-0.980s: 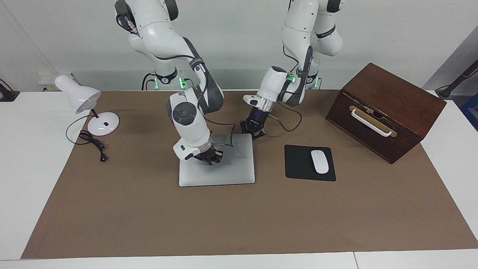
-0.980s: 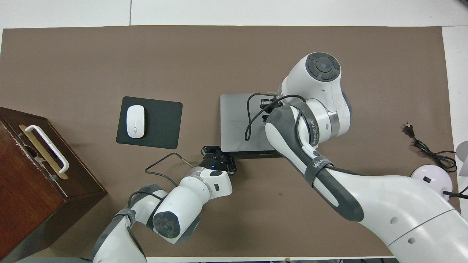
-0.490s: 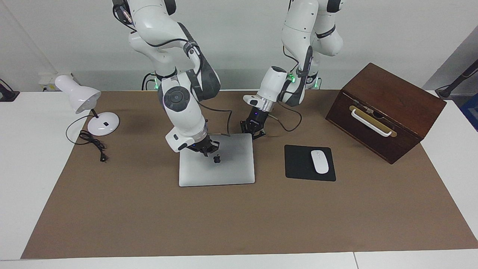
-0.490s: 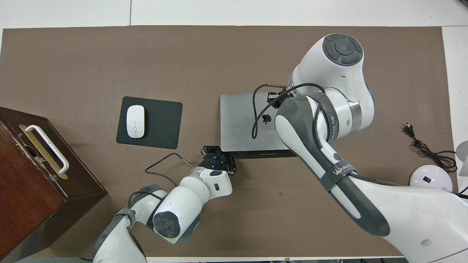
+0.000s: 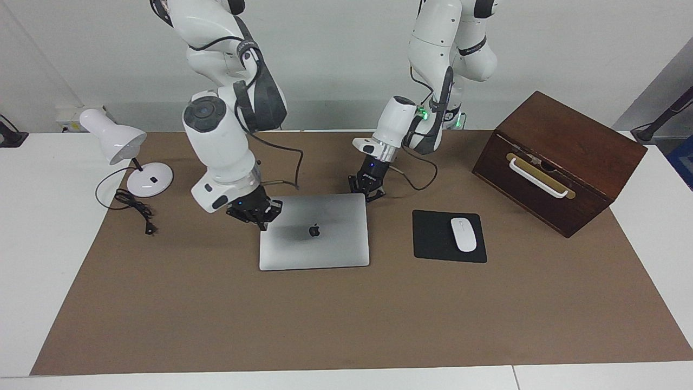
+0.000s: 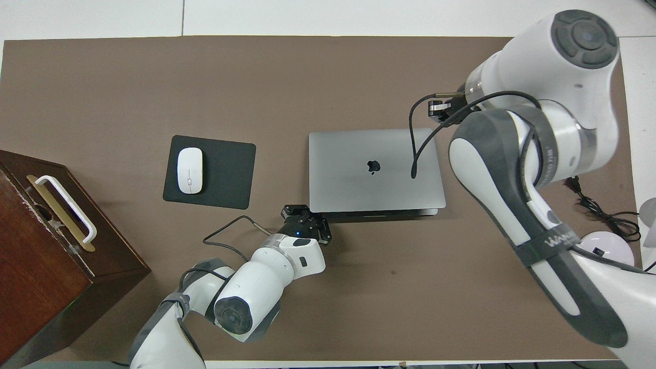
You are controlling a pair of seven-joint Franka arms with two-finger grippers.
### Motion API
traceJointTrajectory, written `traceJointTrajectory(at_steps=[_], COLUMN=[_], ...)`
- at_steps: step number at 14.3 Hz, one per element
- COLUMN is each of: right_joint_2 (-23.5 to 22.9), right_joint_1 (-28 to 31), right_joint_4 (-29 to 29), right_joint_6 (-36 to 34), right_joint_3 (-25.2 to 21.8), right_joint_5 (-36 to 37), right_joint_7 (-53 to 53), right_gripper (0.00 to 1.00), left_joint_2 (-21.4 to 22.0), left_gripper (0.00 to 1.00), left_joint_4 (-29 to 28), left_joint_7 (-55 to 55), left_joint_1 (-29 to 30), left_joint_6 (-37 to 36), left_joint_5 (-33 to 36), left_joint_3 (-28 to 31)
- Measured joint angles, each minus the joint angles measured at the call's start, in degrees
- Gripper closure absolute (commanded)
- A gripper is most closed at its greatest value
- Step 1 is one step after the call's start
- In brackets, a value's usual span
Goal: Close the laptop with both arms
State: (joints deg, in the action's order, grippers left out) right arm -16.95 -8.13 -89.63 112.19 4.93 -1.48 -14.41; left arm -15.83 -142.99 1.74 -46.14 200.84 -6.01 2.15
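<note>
Silver-grey laptop (image 5: 314, 232) lies shut and flat mid-desk (image 5: 325, 325) on the brown mat, long axis running between the arms' ends, front edge toward the robots, logo upright as seen from across the desk. Left hand (image 5: 367, 189) sits low at the front-edge corner nearest the black mouse pad (image 5: 433, 238), fingertips pressed together. Right hand (image 5: 254, 210) rises above the far corner, toward the lamp (image 5: 130, 157); cannot tell its fingers. Open mat past the hinge edge; wooden box (image 5: 557, 162) well apart
</note>
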Motion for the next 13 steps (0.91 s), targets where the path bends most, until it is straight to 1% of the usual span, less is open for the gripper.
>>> traceJointTrajectory(at_steps=[2, 3, 4, 5, 7, 9, 11, 13], right_joint_2=[2.47, 3.81, 5.07, 6.18, 7.85, 8.84, 9.91, 11.72], right_joint_1=[1.61, 2.36, 3.18, 4.13, 6.35, 8.46, 9.95, 11.21], right_joint_4=[0.4, 0.5, 0.6, 0.9, 2.18, 3.88, 4.72, 5.11], right_joint_6=[-1.07, -1.87, -2.66, -3.7, -6.35, -8.82, -9.84, -11.04], right_joint_3=[-0.06, -0.08, -0.12, -0.15, -0.23, -0.29, -0.29, -0.32], right_joint_5=[1.52, 2.07, 2.51, 2.73, 2.79, 3.34, 5.15, 5.4], right_joint_7=[3.43, 5.21, 7.04, 8.84, 11.6, 12.71, 12.85, 13.74], right_gripper=[0.53, 0.37, 0.08, 0.0, 0.0, 0.0, 0.0, 0.0], left_joint_2=[0.38, 0.76, 1.27, 2.02, 3.82, 5.64, 7.23, 9.45], left_gripper=[1.0, 1.0, 1.0, 1.0, 1.0, 1.0, 1.0, 1.0], left_joint_4=[-0.35, -0.51, -0.61, -0.68, -0.89, -1.23, -1.35, -1.34], left_joint_7=[-0.83, -1.07, -1.41, -1.85, -2.68, -3.45, -4.31, -4.62], left_joint_1=[0.03, 0.05, 0.08, 0.11, 0.13, 0.13, 0.13, 0.15], left_joint_6=[-0.29, -0.94, -2.09, -3.82, -7.75, -10.18, -12.11, -15.84], left_joint_5=[0.0, -0.01, -0.01, -0.02, -0.02, -0.03, -0.03, -0.04], left_joint_3=[0.15, 0.24, 0.33, 0.43, 0.58, 0.61, 0.62, 0.69])
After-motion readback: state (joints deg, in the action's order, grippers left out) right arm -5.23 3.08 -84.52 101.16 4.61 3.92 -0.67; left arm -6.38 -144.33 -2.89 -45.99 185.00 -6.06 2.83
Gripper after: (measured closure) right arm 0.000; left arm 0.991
